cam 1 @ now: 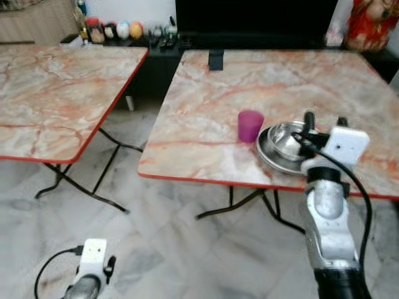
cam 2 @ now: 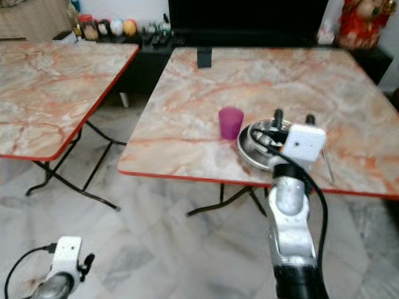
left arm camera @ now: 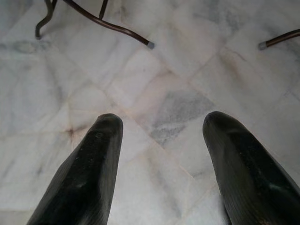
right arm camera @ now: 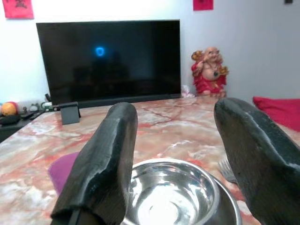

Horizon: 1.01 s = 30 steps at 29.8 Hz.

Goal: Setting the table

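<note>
On the near marble table (cam 1: 199,112) a purple cup (cam 1: 250,126) stands just left of a steel bowl (cam 1: 283,138), which sits in a steel plate (cam 1: 265,156). A fork (cam 2: 326,165) lies on the table to the right of the plate. My right gripper (cam 1: 325,118) hovers well above the near side of the bowl, open, with nothing between its fingers (right arm camera: 110,154); the bowl (right arm camera: 171,197) lies below the gap. My left gripper (left arm camera: 161,124) hangs low over the floor, open and empty.
A second marble table (cam 1: 56,93) stands to the left, a floor gap between the two. A small black stand (cam 1: 216,60) sits at the table's far edge. Behind are a black TV (right arm camera: 110,56), a red figurine (right arm camera: 209,70) and ornaments (cam 1: 118,30). Folding legs (cam 1: 81,187) cross under both tables.
</note>
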Available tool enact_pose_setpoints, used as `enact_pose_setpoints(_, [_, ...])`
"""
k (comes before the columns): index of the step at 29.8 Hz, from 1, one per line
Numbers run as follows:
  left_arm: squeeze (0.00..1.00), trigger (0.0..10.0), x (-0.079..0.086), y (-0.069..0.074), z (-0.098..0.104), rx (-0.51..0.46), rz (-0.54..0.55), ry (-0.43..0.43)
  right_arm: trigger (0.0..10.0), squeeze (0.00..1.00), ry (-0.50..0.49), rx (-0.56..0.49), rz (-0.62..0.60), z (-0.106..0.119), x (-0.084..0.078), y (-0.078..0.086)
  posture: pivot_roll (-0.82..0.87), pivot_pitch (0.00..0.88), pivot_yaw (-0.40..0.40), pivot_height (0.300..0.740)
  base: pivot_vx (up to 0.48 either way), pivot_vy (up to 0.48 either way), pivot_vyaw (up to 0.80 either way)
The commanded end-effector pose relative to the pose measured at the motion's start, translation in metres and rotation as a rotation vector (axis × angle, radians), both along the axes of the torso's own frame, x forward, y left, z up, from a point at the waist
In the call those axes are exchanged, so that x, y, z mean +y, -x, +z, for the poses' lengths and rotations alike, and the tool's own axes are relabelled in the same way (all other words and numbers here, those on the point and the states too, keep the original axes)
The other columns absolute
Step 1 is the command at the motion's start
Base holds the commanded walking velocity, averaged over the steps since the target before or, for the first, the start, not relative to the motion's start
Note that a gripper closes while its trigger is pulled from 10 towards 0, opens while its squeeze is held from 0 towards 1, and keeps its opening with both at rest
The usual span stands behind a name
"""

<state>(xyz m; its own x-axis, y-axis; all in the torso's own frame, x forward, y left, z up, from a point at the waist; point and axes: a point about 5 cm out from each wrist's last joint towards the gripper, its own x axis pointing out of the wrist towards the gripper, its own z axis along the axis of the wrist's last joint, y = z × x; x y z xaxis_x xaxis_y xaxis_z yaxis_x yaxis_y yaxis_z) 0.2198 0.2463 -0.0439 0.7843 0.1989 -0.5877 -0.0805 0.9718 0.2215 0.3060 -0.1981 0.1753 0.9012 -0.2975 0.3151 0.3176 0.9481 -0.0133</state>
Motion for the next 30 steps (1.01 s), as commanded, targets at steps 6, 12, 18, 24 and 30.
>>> enact_pose_setpoints(6, [0.00, 10.0, 0.003, 0.003, -0.001, 0.015, 0.012, -0.006, 10.0, 0.00, 0.000, -0.007, 0.030, 0.005, 0.010, 0.001, 0.02, 0.061, 0.006, 0.740, 0.000, 0.394, 0.00])
enact_pose_setpoints(12, [0.00, 10.0, 0.002, 0.003, -0.002, 0.015, 0.015, -0.004, 10.0, 0.00, -0.002, 0.034, 0.045, -0.005, 0.014, 0.007, 0.02, 0.069, 0.001, 0.740, 0.000, 0.395, 0.00])
enact_pose_setpoints(18, [0.00, 10.0, 0.002, 0.004, -0.002, 0.016, 0.016, -0.003, 10.0, 0.00, 0.044, 0.067, 0.077, -0.013, 0.021, 0.012, 0.02, 0.070, -0.001, 0.740, 0.000, 0.394, 0.00])
enact_pose_setpoints(24, [0.00, 10.0, 0.001, 0.004, -0.002, 0.016, 0.018, -0.002, 10.0, 0.00, 0.034, 0.082, 0.083, -0.018, 0.023, 0.015, 0.02, 0.070, -0.002, 0.740, 0.000, 0.396, 0.00])
enact_pose_setpoints(30, [0.00, 10.0, 0.001, 0.004, -0.003, 0.015, 0.019, -0.001, 10.0, 0.00, 0.032, 0.125, 0.079, -0.030, 0.020, 0.018, 0.02, 0.068, -0.003, 0.740, 0.000, 0.394, 0.00])
